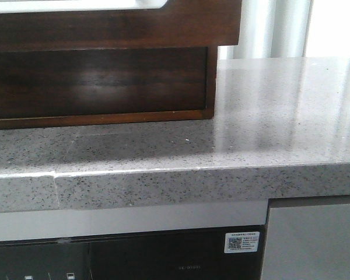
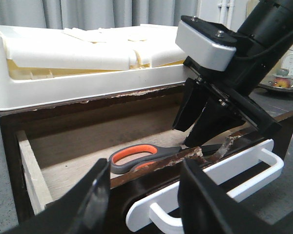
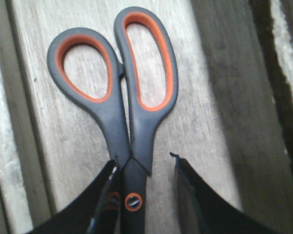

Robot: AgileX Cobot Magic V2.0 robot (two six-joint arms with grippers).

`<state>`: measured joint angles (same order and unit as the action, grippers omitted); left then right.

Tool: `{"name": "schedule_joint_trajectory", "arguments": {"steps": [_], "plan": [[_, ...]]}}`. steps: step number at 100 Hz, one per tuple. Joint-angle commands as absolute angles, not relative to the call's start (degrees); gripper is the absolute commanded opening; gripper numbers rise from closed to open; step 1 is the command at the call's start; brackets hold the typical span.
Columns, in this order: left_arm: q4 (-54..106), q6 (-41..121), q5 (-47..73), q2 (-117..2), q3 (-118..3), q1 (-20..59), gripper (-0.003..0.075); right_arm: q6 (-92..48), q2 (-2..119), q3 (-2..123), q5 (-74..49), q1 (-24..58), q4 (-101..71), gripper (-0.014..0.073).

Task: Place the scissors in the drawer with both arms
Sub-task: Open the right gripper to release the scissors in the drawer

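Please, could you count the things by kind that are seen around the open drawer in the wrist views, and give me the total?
Scissors: 1
Drawer: 1
White drawer handle: 1
White tray above the drawer: 1
Grippers: 2, the left gripper and the right gripper
Total: 6
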<state>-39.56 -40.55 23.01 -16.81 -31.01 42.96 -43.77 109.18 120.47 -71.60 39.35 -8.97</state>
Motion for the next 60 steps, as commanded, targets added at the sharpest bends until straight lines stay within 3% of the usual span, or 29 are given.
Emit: {"name": "schedule_joint_trajectory", "arguments": {"steps": [1, 15, 32, 60], "plan": [[-40.22, -40.57, 19.29, -17.29, -32.97, 43.43, 0.0293, -42.99, 103.89, 122.4, -68.25, 39.1, -9.17, 0.0149], [-40.22, -40.57, 18.68, -17.21, -32.97, 43.43, 0.0225, -42.81, 99.98, 122.4, -66.27, 39.1, -9.17, -0.0076], [-40.6, -40.57, 16.55, -17.21, -32.97, 43.43, -0.0022, -40.83, 94.36, 122.4, -65.62, 39.1, -9.54, -0.0064], [-42.25, -40.43, 12.95, -16.39, -32.0, 43.43, -0.002, -39.25, 81.41, 122.07, -65.1, 39.1, -13.86, -0.0056]]}}
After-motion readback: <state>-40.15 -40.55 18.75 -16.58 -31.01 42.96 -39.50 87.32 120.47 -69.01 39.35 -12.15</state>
